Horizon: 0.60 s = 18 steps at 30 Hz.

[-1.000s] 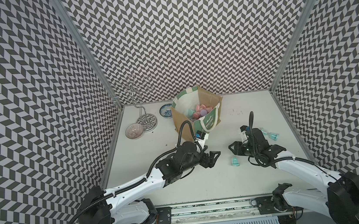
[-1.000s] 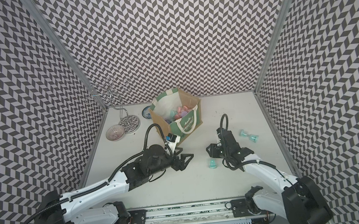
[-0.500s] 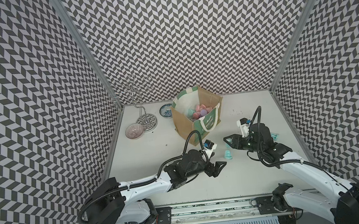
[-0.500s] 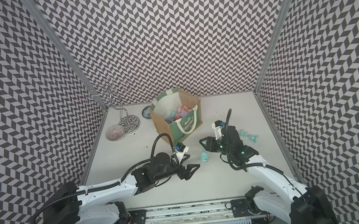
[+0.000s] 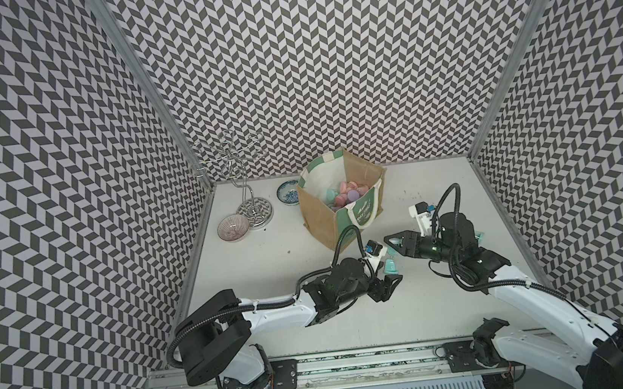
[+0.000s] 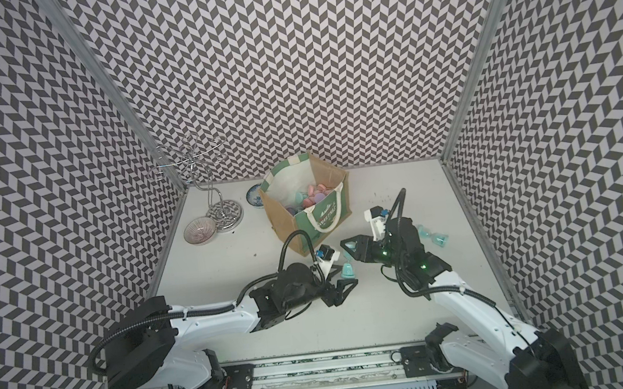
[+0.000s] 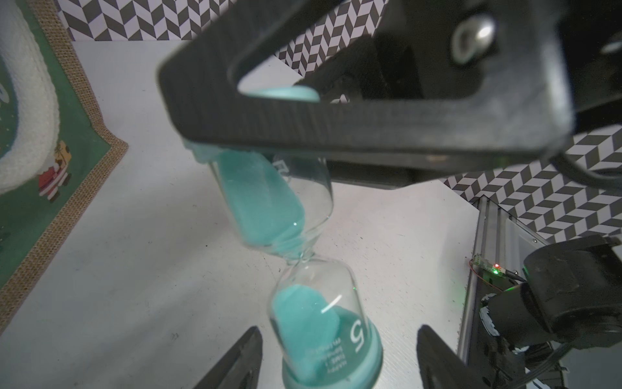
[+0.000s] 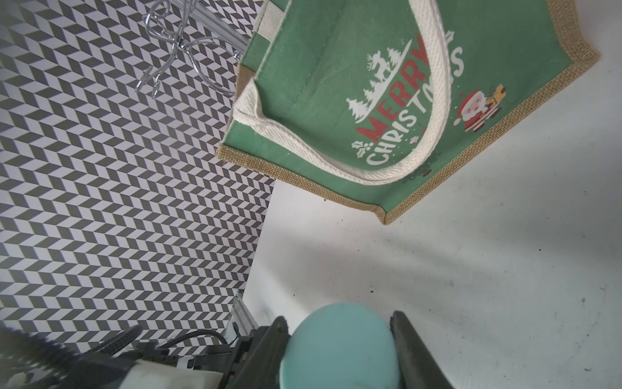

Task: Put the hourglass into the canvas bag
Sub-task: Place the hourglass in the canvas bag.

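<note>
A glass hourglass [image 7: 303, 252] with teal sand and caps is being pinched at one cap by the right claw [image 5: 391, 244], near the green-fronted tan jute bag [image 5: 321, 210]. Its other cap is being straddled by the spread left claw [image 7: 338, 331].

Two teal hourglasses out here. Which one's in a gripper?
The hourglass nearer the canvas bag, pinched by its cap in the right gripper. The other hourglass lies loose on the table, untouched.
</note>
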### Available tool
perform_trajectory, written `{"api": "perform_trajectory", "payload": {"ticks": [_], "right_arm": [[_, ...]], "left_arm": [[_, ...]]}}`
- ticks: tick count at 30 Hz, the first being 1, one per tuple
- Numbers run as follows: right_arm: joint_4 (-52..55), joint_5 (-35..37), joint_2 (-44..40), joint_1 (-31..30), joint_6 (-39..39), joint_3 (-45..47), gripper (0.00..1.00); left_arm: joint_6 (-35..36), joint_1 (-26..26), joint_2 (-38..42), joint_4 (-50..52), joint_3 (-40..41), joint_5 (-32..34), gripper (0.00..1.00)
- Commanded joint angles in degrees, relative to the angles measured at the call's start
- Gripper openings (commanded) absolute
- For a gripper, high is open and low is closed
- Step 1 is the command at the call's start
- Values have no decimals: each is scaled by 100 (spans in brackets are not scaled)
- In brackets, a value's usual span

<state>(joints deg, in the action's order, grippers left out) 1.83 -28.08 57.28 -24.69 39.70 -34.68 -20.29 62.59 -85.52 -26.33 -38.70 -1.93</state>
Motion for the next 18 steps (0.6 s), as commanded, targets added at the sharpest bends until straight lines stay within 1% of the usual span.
{"api": "perform_trajectory", "payload": {"ticks": [1,5,9,15,18], "right_arm": [[-500,-150,-171,-33,130,-30,25],[-545,-124,-208,-36,151,13,25],[-572,-152,-231,-36,153,37,25],[-557,-62,-296,-27,148,88,26],[-531,51,-330,-27,141,114,31]], "left_arm": [[-154,17,-132,-304,-213,205,66],[-196,17,-207,-611,-95,249,58],[-195,14,-303,-640,-130,325,51],[-195,11,-229,-664,-96,416,35],[-201,16,-190,-677,-70,429,28]]}}
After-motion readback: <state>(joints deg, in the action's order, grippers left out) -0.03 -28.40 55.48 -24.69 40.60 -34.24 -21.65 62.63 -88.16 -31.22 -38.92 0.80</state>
